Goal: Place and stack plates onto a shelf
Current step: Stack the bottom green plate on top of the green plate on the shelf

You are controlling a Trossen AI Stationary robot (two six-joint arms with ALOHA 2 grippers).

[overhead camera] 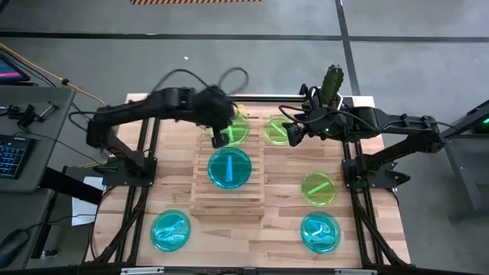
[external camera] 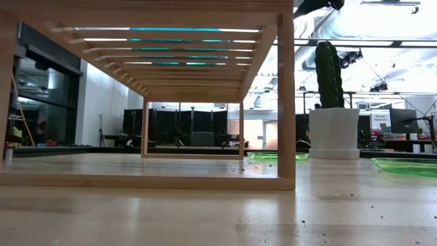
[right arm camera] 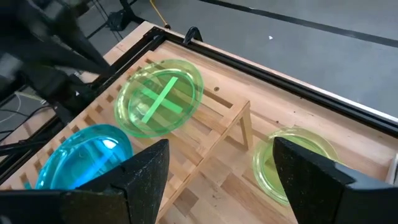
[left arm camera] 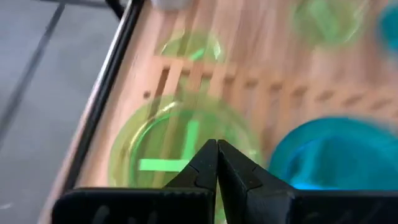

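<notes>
My plank bench (overhead camera: 283, 229) sits on a grey floor (overhead camera: 92, 15), with a cactus (external camera: 328, 74) in a white pot (external camera: 334, 132) standing at its far edge, right of middle. Off to my left a side desk carries a keyboard (overhead camera: 11, 155). Beyond the bench, the low view shows a room with dark monitors (external camera: 177, 123).
</notes>
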